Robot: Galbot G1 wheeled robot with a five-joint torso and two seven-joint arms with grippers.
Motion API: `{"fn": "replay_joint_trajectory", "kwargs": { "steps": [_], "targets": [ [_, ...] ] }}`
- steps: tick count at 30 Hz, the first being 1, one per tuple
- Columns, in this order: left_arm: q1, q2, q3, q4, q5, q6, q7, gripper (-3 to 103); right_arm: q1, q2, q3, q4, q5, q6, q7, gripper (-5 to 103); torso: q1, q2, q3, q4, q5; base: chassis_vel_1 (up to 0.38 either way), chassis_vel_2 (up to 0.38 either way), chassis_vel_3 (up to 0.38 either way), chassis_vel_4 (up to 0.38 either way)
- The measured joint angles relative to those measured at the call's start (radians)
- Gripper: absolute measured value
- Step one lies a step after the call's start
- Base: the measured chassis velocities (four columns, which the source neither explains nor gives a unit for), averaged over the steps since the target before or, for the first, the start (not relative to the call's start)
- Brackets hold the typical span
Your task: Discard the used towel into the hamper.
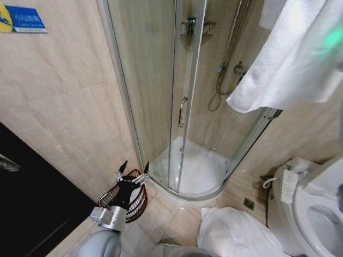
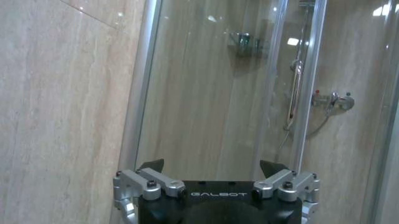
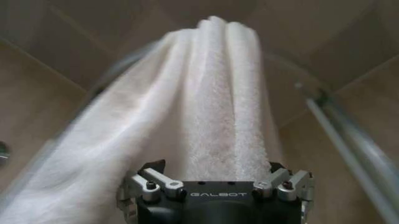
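While your left tool hangs low at about 7 o'clock in the head view, its two black fingers spread wide and holding nothing, it sits directly above the hamper, the fingertips just over the rim's far edge. You have one hamper, a dark reddish-brown wire basket on the tiled floor, tucked against the beige wall and just beside the curved base of the shower cabin. That glass cabin rises right behind the left tool; in the left wrist view the left tool points at its chrome frame, with the mixer tap visible through the glass. You can count two white towels: the towel draped at 1 to 2 o'clock, high and well apart from the hamper, and a second towel heaped on the floor at 5 o'clock, near the toilet. In the right wrist view your right tool is pressed up against the hanging towel, whose folds run between the finger mounts, but the fingers are open, not closed on the cloth. A dark door stands at 8 o'clock beside the hamper.
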Motion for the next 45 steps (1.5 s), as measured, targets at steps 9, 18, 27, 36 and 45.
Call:
{"fn": "replay_joint_trajectory", "kwargs": {
  "steps": [9, 18, 27, 36, 45],
  "targets": [
    [0.000, 0.000, 0.000, 0.000, 0.000, 0.000, 0.000, 100, 0.059, 0.061, -0.083, 0.060, 0.018, -0.008, 0.029, 99, 0.000, 0.000, 0.000, -0.0001, 0.0003, 0.000, 0.000, 0.000, 0.000],
    [0.000, 0.000, 0.000, 0.000, 0.000, 0.000, 0.000, 100, 0.106, 0.119, -0.120, 0.057, -0.001, -0.022, 0.046, 102, 0.000, 0.000, 0.000, 0.0000, 0.0001, 0.000, 0.000, 0.000, 0.000],
    [0.000, 0.000, 0.000, 0.000, 0.000, 0.000, 0.000, 100, 0.122, 0.114, -0.100, 0.009, -0.012, -0.028, 0.071, 88, 0.000, 0.000, 0.000, -0.0001, 0.0006, 0.000, 0.000, 0.000, 0.000],
    [0.000, 0.000, 0.000, 0.000, 0.000, 0.000, 0.000, 100, 0.101, 0.080, -0.074, 0.018, -0.009, -0.036, 0.067, 49, 0.000, 0.000, 0.000, -0.0002, 0.0002, 0.000, 0.000, 0.000, 0.000],
    [0.000, 0.000, 0.000, 0.000, 0.000, 0.000, 0.000, 100, 0.084, 0.056, -0.057, 0.034, -0.009, -0.045, 0.064, 17, 0.000, 0.000, 0.000, -0.0001, 0.0003, 0.000, 0.000, 0.000, 0.000]
  ]
}}
